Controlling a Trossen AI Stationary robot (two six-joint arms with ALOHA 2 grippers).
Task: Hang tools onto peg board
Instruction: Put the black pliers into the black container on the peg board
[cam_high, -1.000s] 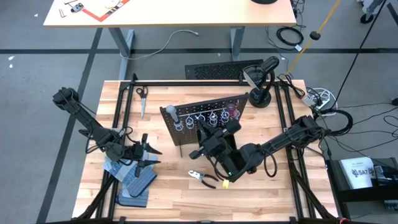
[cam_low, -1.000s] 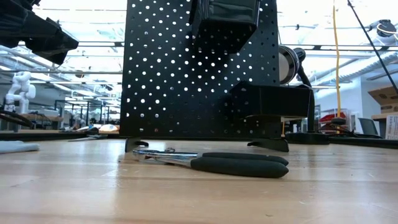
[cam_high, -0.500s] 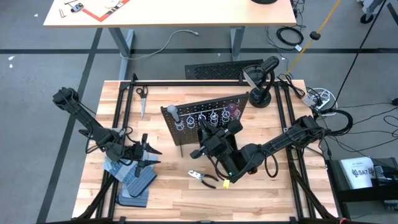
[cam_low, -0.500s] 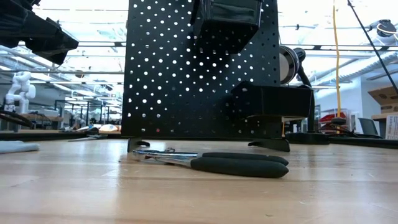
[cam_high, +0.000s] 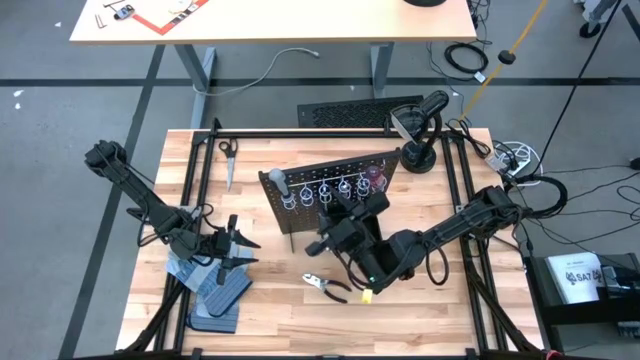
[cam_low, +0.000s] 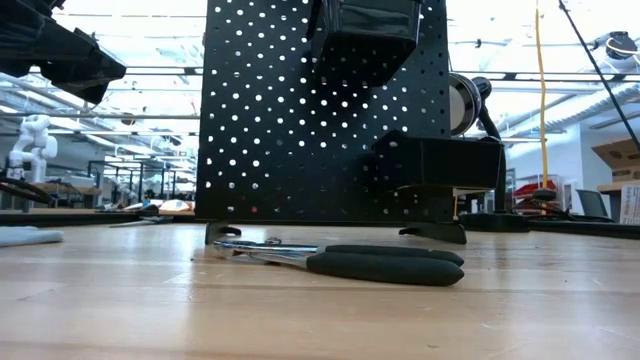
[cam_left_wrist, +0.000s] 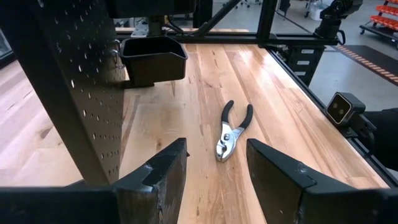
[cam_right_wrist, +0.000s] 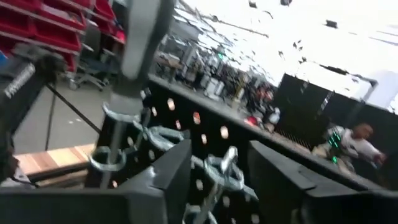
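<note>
The black peg board (cam_high: 335, 190) stands upright near the table's middle on its feet (cam_low: 222, 232). A grey-handled screwdriver (cam_high: 277, 182) sits in its end ring (cam_right_wrist: 118, 115), and a red-handled one (cam_high: 376, 178) is at the other end of the ring row. Black-and-silver pliers (cam_high: 328, 287) lie flat on the table before the board, also in the low view (cam_low: 340, 262) and the left wrist view (cam_left_wrist: 233, 130). My right gripper (cam_right_wrist: 214, 180) is open close to the board's rings, with a silver ring (cam_right_wrist: 221, 165) between its fingers. My left gripper (cam_left_wrist: 217, 177) is open over the blue-grey gloves (cam_high: 215, 292).
The board's black bin (cam_left_wrist: 152, 59) juts out near its foot. Scissors (cam_high: 228, 152) lie at the table's far left. A black stand (cam_high: 420, 150) rises at the far right. A black ribbed mat (cam_high: 350, 112) lies beyond the far edge. Bare wood stretches along the near edge.
My right gripper has opened a little at the peg board.
</note>
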